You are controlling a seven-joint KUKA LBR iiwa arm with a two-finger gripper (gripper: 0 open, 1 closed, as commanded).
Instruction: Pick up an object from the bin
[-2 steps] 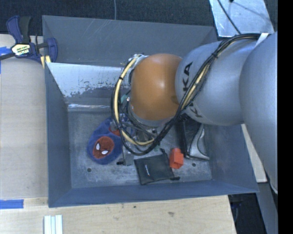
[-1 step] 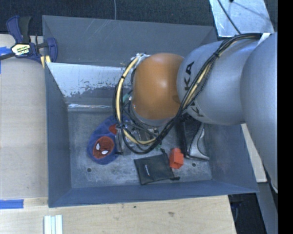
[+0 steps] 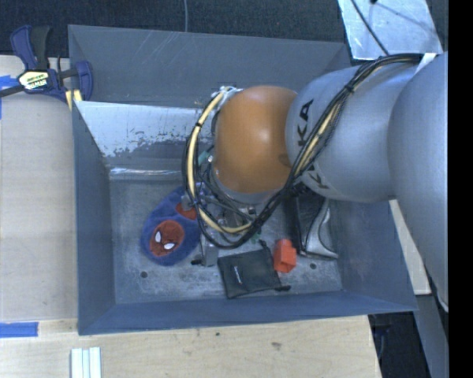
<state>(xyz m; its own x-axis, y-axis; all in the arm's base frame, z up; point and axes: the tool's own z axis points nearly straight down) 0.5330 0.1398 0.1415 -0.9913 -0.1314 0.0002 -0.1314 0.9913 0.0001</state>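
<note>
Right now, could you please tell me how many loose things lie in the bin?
4: a blue plush toy at left, a flat black pouch at front centre, a small orange piece just right of it, a black-and-white thing at right. The arm may hide others.

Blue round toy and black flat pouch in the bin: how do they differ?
The blue toy is rounded and puffy, the black pouch flat and rectangular. The toy shows a red face; the pouch is black all over. The toy lies further left in the view; the pouch lies nearer the lower wall, beside an orange thing. Both rest on the bin floor.
</note>
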